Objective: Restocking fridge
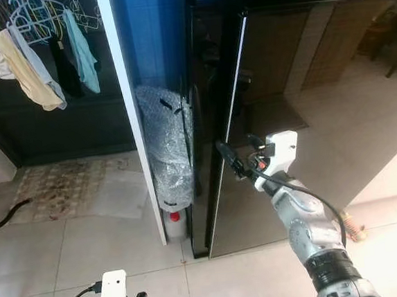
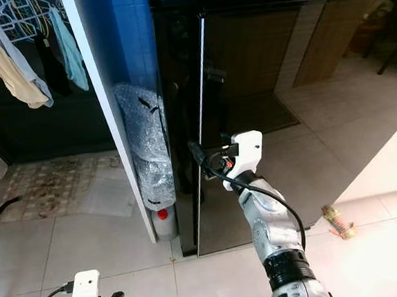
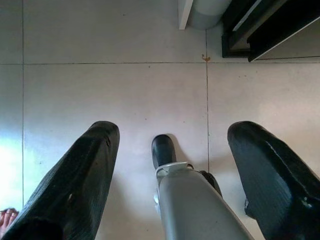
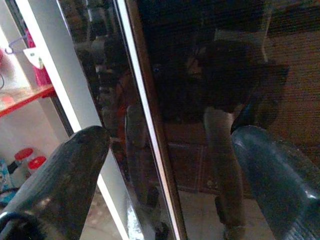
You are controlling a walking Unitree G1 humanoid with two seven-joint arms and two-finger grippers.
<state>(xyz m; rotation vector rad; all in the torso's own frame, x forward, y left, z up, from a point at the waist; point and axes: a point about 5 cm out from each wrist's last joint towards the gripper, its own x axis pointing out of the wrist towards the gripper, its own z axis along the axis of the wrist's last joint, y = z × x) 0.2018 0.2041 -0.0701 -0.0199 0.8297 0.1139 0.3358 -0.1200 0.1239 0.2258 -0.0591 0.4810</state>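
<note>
The tall black glass-fronted fridge (image 1: 299, 105) stands on the pale tiled floor (image 1: 69, 257) with both doors closed; a thin bright seam (image 1: 233, 111) runs down between the narrow left door and the wide right one, whose glossy face mirrors the room. No goods to be stocked can be made out anywhere, so the job looks to be at its very start: the door must first come open, and everything after that is yet to do. The right gripper (image 1: 236, 160) is raised to the front of the fridge, level with the lower half of the doors and just beside the seam; in the right wrist view its two black fingers (image 4: 55, 175) stand wide apart with the seam between them, and they grip nothing. Whether the tips touch the glass I cannot tell. The left gripper (image 3: 170, 170) hangs well above the floor, its fingers likewise spread wide and empty, pointing down at the tiles. Wedged between the fridge's left side and a white upright post (image 1: 132, 119) is a bundle wrapped in bubble wrap (image 1: 167, 144), with a small red-capped bottle (image 1: 175, 221) on the floor beneath it. Further left, clothes on hangers (image 1: 33, 45) hang above a patterned mat (image 1: 63, 188).
</note>
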